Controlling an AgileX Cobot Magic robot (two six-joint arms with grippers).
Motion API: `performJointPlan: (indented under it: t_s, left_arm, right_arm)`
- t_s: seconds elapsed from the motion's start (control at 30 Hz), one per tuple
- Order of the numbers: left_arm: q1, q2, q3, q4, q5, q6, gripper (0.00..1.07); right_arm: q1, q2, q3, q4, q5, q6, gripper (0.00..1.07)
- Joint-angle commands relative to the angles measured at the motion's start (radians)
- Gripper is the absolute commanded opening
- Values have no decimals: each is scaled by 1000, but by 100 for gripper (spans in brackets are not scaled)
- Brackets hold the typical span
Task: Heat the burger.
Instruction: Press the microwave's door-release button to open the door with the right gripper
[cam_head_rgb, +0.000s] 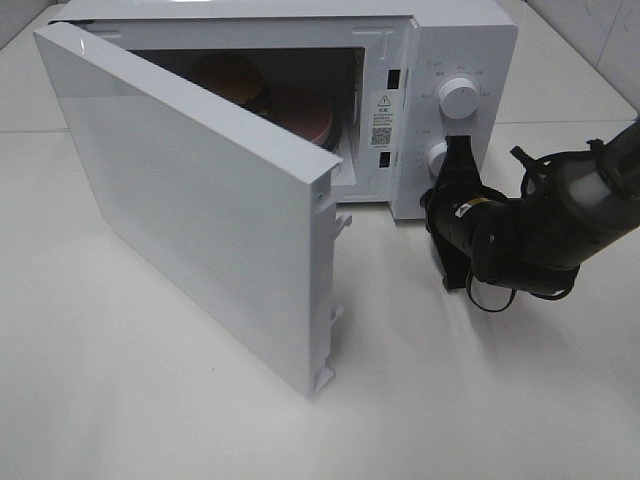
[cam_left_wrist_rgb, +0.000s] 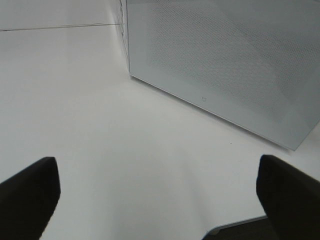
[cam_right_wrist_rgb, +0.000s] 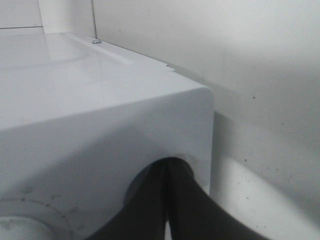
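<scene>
The burger (cam_head_rgb: 226, 76) sits on the plate (cam_head_rgb: 305, 118) inside the microwave (cam_head_rgb: 470, 40), so the released left tool (cam_left_wrist_rgb: 157, 192) hovers by the open door (cam_head_rgb: 200, 210), likely to shut it, while the clenched right tool (cam_head_rgb: 457, 152) is at the lower dial (cam_head_rgb: 436, 157).

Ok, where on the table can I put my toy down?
The widest bare table is in front of the open microwave door, toward the near edge. Another patch lies between the door's free edge and the right arm. Crowded: around the lower knob, where the right gripper is, and inside, with the burger and plate.
</scene>
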Motion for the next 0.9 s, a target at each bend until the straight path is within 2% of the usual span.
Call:
performJointPlan:
  t_s: [0.03, 0.4, 0.63, 0.9]
  left_arm:
    - [2, -10, 0, -1, -4, -2, 100]
    - [2, -10, 0, -1, -4, -2, 100]
    - [2, -10, 0, -1, -4, -2, 100]
    - [2, -10, 0, -1, -4, -2, 100]
  right_arm:
    - [-35, -18, -94, -33, -300, -19, 0]
    - [-31, -35, -86, -105, -175, 27, 0]
    - [-21, -92, 6, -116, -101, 38, 0]
    - [-21, -125, 56, -121, -56, 38, 0]
